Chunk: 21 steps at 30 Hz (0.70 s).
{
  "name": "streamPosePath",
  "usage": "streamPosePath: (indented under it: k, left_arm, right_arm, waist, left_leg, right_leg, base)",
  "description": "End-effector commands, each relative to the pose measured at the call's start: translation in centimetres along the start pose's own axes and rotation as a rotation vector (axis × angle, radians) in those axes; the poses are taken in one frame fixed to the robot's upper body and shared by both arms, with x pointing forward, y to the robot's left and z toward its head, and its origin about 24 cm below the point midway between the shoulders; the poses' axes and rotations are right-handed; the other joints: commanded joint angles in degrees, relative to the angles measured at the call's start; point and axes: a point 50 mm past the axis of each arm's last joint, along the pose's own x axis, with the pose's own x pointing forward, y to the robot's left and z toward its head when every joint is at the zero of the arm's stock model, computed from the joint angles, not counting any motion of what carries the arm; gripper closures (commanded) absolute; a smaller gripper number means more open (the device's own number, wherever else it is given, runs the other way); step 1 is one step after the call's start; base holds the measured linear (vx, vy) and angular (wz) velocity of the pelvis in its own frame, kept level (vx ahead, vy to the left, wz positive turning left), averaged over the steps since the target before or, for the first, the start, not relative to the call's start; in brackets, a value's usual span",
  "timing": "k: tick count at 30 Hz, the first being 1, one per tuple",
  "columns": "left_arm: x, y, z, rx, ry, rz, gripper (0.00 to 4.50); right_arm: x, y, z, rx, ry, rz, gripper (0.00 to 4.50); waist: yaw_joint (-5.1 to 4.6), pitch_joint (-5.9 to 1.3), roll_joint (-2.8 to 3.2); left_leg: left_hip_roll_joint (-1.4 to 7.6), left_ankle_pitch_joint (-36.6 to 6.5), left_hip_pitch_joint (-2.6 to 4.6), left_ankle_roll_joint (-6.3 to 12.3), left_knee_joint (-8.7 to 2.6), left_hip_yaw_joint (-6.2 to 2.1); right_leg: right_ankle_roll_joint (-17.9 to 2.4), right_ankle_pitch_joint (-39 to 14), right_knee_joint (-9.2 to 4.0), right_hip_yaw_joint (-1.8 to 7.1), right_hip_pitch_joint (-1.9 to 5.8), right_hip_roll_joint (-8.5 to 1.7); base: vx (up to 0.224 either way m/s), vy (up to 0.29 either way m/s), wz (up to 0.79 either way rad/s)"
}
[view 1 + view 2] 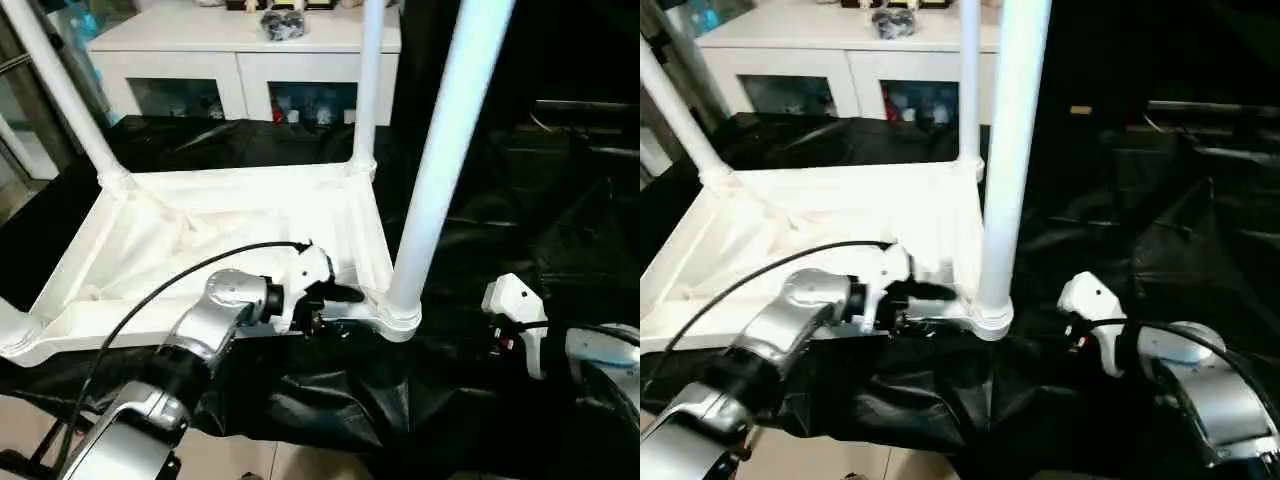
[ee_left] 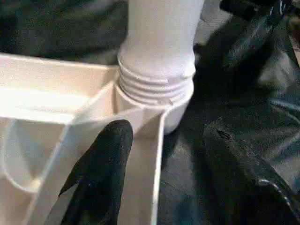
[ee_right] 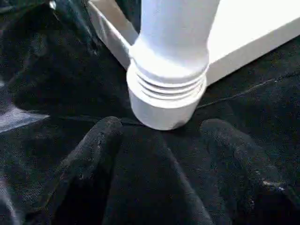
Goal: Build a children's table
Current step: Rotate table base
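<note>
We observed the tabletop (image 1: 230, 235) lying upside down on a black sheet (image 1: 480, 260), ribbed underside facing up. Legs stood upright in its corner sockets. The near right leg (image 1: 440, 160) rose from the near right socket (image 1: 400, 318), where threaded rings showed at its base. The far right leg (image 1: 368, 80) and the far left leg (image 1: 60, 90) stood in the two far corners, and the base of a fourth leg (image 1: 12, 325) showed at the near left corner.

Our left gripper (image 1: 335, 300) was positioned over the near rim of the tabletop, just beside the near right socket. In the left wrist view one black finger (image 2: 101, 173) lay inside the rim channel, pointing at the threaded base of the leg. We could not tell whether this claw stood wide or narrow, and we saw nothing held in it.

Our right gripper (image 1: 1080, 335) hung over the black sheet to the right of the near right leg, apart from it. In the right wrist view its two fingers (image 3: 93, 154) stood spread, with the socket base between them further ahead and no part gripped. We recorded this claw as partly open and empty.

Behind the tabletop stood a white cabinet (image 1: 240, 60) with glass doors, with a dark object (image 1: 283, 24) on top.
</note>
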Motion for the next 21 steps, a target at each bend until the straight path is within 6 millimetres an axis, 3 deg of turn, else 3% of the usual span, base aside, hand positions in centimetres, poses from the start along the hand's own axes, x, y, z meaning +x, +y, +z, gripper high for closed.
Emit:
streamPosePath:
  k: [1, 3, 6, 8, 9, 13, 19, 20, 21]
  left_arm:
    - [-0.1, 0.2, -0.3, -0.006, 0.072, -0.016, 2.09]
    - [-0.2, 0.3, -0.7, -0.03, 0.121, -0.004, 2.18]
    - [-0.3, 0.6, -0.8, -0.047, 0.128, 0.026, 2.52]
    - [-0.4, 0.8, -0.9, -0.052, 0.118, 0.054, 2.64]
    - [-0.5, 1.0, -1.0, -0.055, 0.116, 0.065, 2.78]
    - [-0.9, 1.2, -1.6, -0.081, 0.147, 0.105, 3.11]
    - [-1.0, 1.3, -1.9, -0.083, 0.172, 0.116, 3.43]
    - [-1.1, 1.2, -2.1, -0.057, 0.192, 0.098, 3.72]
    - [-1.1, 1.1, -2.1, -0.049, 0.197, 0.09, 3.72]
  right_arm:
    - [0.1, 0.2, 0.6, -0.006, -0.006, -0.009, 1.38]
    - [0.2, 0.3, 0.7, -0.003, -0.003, -0.017, 1.38]
    - [0.3, 0.5, 0.8, 0.003, -0.004, -0.001, 1.38]
    - [0.5, 0.7, 0.8, 0.005, -0.002, 0.015, 1.38]
    - [0.5, 0.8, 0.8, 0.005, 0.0, 0.016, 1.38]
    - [0.5, 0.7, 0.7, 0.005, 0.013, 0.014, 1.38]
    - [0.5, 0.6, 0.8, 0.005, 0.015, 0.01, 1.38]
    - [0.5, 0.5, 0.8, 0.002, 0.016, 0.005, 1.38]
    - [0.5, 0.4, 0.8, 0.002, 0.017, 0.003, 1.38]
  waist:
    - [0.21, -3.05, -1.2]
    - [0.2, -3.09, -0.96]
    - [0.22, -3.06, -1.22]
    - [0.28, -3.12, -1.06]
    - [0.39, -3.13, -1.38]
    - [0.38, -3.0, -1.28]
    - [0.11, -2.61, -1.59]
    - [-0.02, -2.5, -1.72]
    - [-0.02, -2.52, -1.62]
  left_leg:
    - [-0.59, -18.16, 0.58, 2.29, -4.13, 0.52]
    - [-0.51, -18.26, 0.68, 2.13, -4.14, 0.52]
    - [-0.6, -18.09, 0.56, 2.24, -4.13, 0.52]
    - [-0.67, -17.68, 0.58, 2.39, -4.02, 0.55]
    - [-0.67, -17.29, 0.51, 2.47, -4.04, 0.51]
    - [-0.64, -18.14, 0.57, 2.34, -4.1, 0.56]
    - [-0.78, -20.79, 0.66, 1.9, -4.31, 0.42]
    - [-0.82, -21.61, 0.64, 1.73, -4.4, 0.31]
    - [-0.83, -21.71, 0.65, 1.65, -4.4, 0.25]
  right_leg:
    - [-10.55, -20.44, -4.97, 0.2, 2.35, -0.82]
    - [-10.95, -19.69, -4.87, 0.22, 2.35, -0.84]
    - [-11.25, -19.01, -4.83, 0.18, 2.47, -0.83]
    - [-11.29, -18.75, -4.85, 0.17, 2.46, -0.82]
    - [-11.31, -18.68, -4.75, 0.16, 2.57, -0.88]
    - [-10.84, -20.47, -4.97, 0.17, 2.39, -0.91]
    - [-8.22, -28.11, -5.76, 0.07, 1.92, -0.97]
    - [-7.01, -30.71, -6.1, -0.04, 1.8, -0.98]
    - [-6.73, -31.23, -6.1, -0.06, 1.78, -1.05]
  base:
    - [0.0, 0.0, 0.0]
    - [0.0, 0.0, 0.0]
    - [0.0, 0.0, 0.0]
    - [0.0, 0.0, 0.0]
    - [0.0, 0.0, 0.0]
    - [0.0, 0.0, 0.0]
    - [0.0, 0.0, 0.0]
    - [0.0, 0.0, 0.0]
    - [0.0, 0.0, 0.0]
